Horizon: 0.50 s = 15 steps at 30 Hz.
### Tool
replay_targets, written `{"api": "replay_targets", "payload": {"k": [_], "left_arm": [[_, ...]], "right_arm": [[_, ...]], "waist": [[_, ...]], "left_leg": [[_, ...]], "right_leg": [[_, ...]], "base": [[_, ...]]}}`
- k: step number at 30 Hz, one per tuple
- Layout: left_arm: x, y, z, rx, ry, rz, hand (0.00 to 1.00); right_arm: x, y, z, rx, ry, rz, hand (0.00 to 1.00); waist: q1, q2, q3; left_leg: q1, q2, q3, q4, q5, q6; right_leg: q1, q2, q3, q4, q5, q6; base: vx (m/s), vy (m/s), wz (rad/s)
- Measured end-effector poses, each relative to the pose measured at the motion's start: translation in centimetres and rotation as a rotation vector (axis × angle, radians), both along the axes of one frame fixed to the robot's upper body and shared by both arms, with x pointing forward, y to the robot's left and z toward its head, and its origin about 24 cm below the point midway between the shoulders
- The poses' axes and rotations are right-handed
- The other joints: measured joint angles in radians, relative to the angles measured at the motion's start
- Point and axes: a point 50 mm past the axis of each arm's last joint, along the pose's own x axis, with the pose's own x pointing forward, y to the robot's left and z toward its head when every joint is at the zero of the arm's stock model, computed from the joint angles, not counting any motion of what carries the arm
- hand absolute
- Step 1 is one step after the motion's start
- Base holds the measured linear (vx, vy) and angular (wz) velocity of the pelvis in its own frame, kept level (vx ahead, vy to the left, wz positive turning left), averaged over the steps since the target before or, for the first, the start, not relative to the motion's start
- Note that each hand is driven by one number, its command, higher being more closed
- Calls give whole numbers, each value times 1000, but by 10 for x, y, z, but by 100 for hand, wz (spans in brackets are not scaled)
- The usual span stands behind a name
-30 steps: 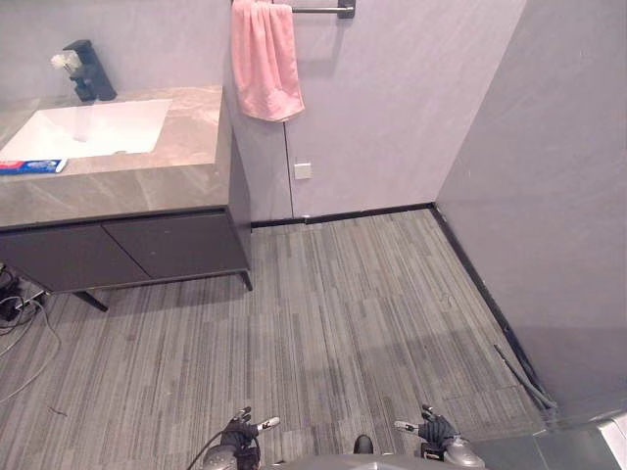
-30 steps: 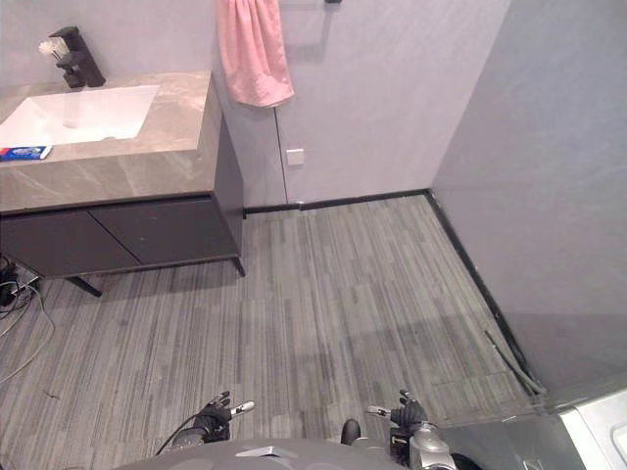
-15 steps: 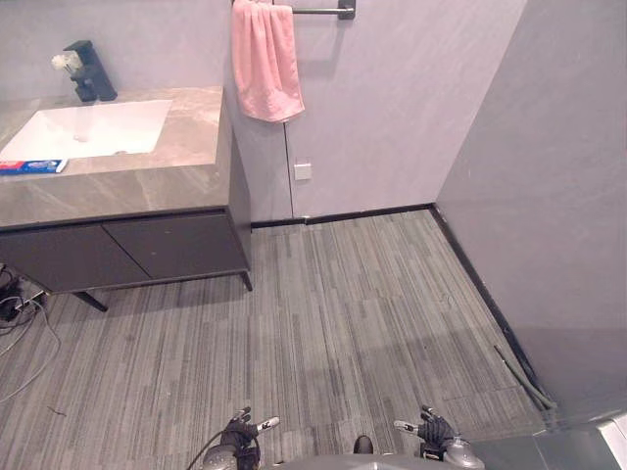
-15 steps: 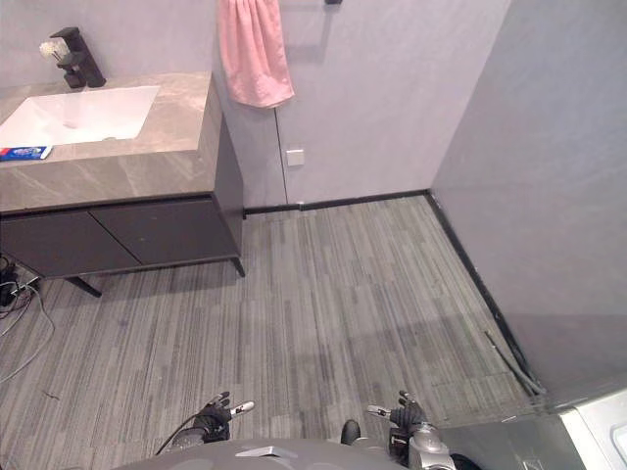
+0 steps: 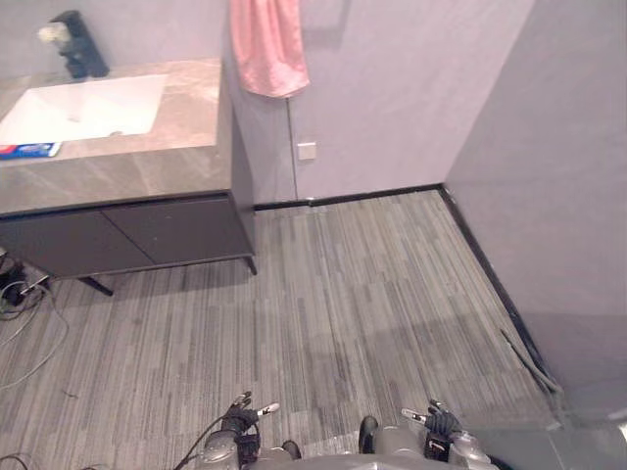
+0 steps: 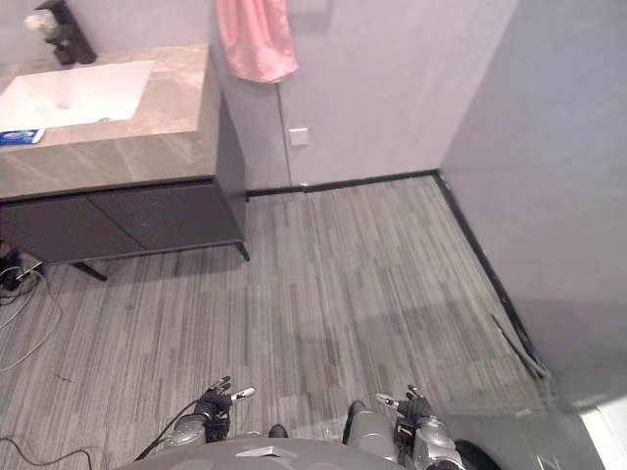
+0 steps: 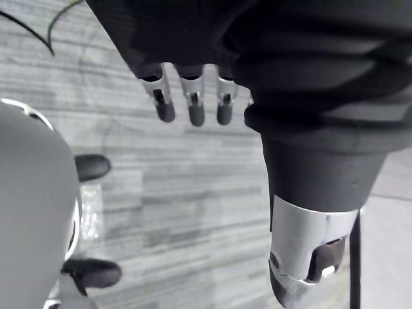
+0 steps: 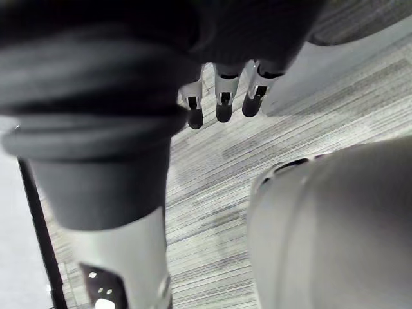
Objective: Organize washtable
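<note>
The washtable (image 5: 147, 166) is a brown marble counter at the upper left with a white sink (image 5: 83, 106) set in it. A black faucet (image 5: 78, 49) stands behind the sink. A blue and red toothpaste box (image 5: 27, 150) lies on the counter's front left. Low at the bottom edge, over the floor and far from the washtable, hang my left hand (image 5: 240, 423) and my right hand (image 5: 441, 423). The left wrist view shows relaxed fingers (image 7: 193, 106) holding nothing. The right hand's fingers (image 8: 222, 103) are equally loose and empty.
A pink towel (image 5: 269, 44) hangs on the wall beside the counter. Dark cabinet doors (image 5: 137, 235) sit under the counter. Cables (image 5: 20, 294) lie on the floor at left. A grey wall (image 5: 568, 196) closes the right side, and striped grey carpet (image 5: 343, 294) lies between.
The whole picture has shifted, so the camera has moved: counter and towel now sit higher in view. Both hands hang as before.
</note>
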Motion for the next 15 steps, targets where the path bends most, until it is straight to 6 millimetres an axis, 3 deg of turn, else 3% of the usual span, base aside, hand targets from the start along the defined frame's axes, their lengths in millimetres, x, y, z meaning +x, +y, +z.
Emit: {"api": "replay_targets", "payload": {"k": [2,4,7,8,9,10,11,12,13,14,15], "left_arm": [[-2,2,-1,-2,10,14,0],[2,6,1,10,3,10,0],[24,0,8,12,-47,-41,0],[30,-1,9,10,-60,-46,0],[31,-2,10,8,-66,-47,0],[33,-1,11,11,-74,-47,0],[36,-2,12,10,-80,-50,0],[38,-4,13,1,-87,-51,0],[36,-12,11,-25,-88,-40,0],[31,-13,9,-27,-77,-37,0],[26,-14,8,-36,-73,-34,0]], "right_arm": [[7,0,2,10,-19,-16,0],[14,1,4,13,-37,-15,0],[12,-2,4,28,-37,-73,0],[12,-4,4,37,-37,-97,0],[12,-5,4,37,-39,-107,0],[12,-12,6,19,-46,-112,0],[12,-13,6,17,-44,-115,0],[13,-13,6,18,-43,-116,0],[16,-19,8,5,-51,-115,0],[16,-18,8,6,-50,-110,0],[17,-12,7,9,-46,-79,0]], "waist": [[0,4,18],[-3,19,27],[-4,4,37],[-11,0,39],[-24,3,38],[-52,28,32],[-52,27,31],[-51,37,35],[-43,82,36],[-41,86,36],[-20,93,37]], "left_leg": [[34,16,-3,-2,-18,-4],[69,59,-2,-17,-41,-38],[125,76,-8,-39,-68,-108],[160,85,-8,-40,-92,-136],[171,101,-10,-40,-108,-150],[191,171,-32,8,-142,-186],[162,192,-35,82,-141,-186],[127,226,-44,182,-138,-181],[-7,340,-54,531,-4,-71],[-28,358,-53,587,42,-49],[-129,430,-52,883,141,0]], "right_leg": [[-47,-39,-63,48,-41,-24],[-78,-34,-142,-123,-18,-12],[-104,-40,-166,-511,150,33],[-117,-40,-139,-545,169,39],[-124,-34,-123,-529,168,38],[-165,1,-92,-365,213,-11],[-184,7,-92,-305,222,-34],[-185,16,-99,-266,200,-72],[-135,78,-130,-231,108,-112],[-118,88,-132,-232,96,-122],[-27,137,-124,-246,38,-155]], "base": [[21,33,11],[-84,45,3],[-3,22,11],[226,-142,16],[573,-351,51],[583,-387,50],[604,-411,44],[531,-446,-9],[454,-374,-16],[535,-423,-45],[257,-194,-36]]}}
